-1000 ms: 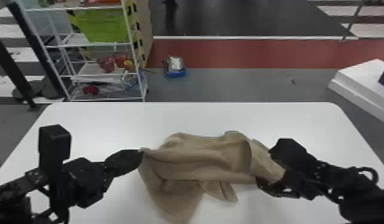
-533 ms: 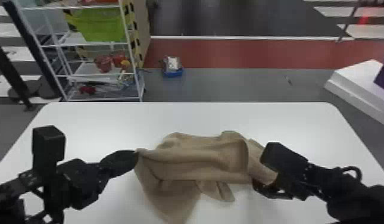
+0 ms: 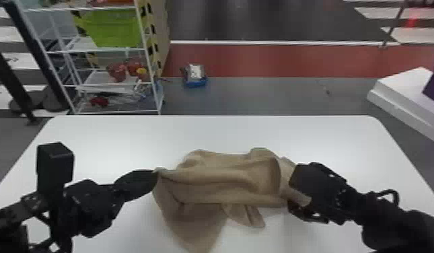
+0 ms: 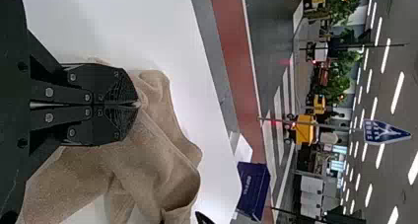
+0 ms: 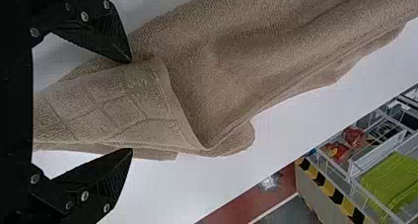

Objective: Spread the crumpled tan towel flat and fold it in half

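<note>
Right end effector [image 3: 291, 191]: since the earlier frame it has moved slightly to the left, further in over the right end of the tan towel [image 3: 222, 178]; the camera's view of the bench [image 3: 142, 134] is almost the same.
Right fingers: spread apart; in the right wrist view, the end effector [image 5: 131, 105] has towel between its two fingers, but they do not squeeze it.
Left end effector [image 3: 155, 172]: pressed together, pinching the towel at its left upper corner; in the left wrist view the cloth comes out from the closed tips.
Towel: crumpled, around the middle of the bench from side to side, well apart from the far edge; it has long folds between the two end effectors, and one part spreads from the left tips toward the near side.
Towel's right end: a flap with a woven grid pattern is turned over the plainer cloth.
Rack [image 3: 98, 79]: on the floor behind the bench's far left corner, with a green bin [image 3: 115, 28].
White platform [image 3: 404, 82]: beyond the far right corner.
</note>
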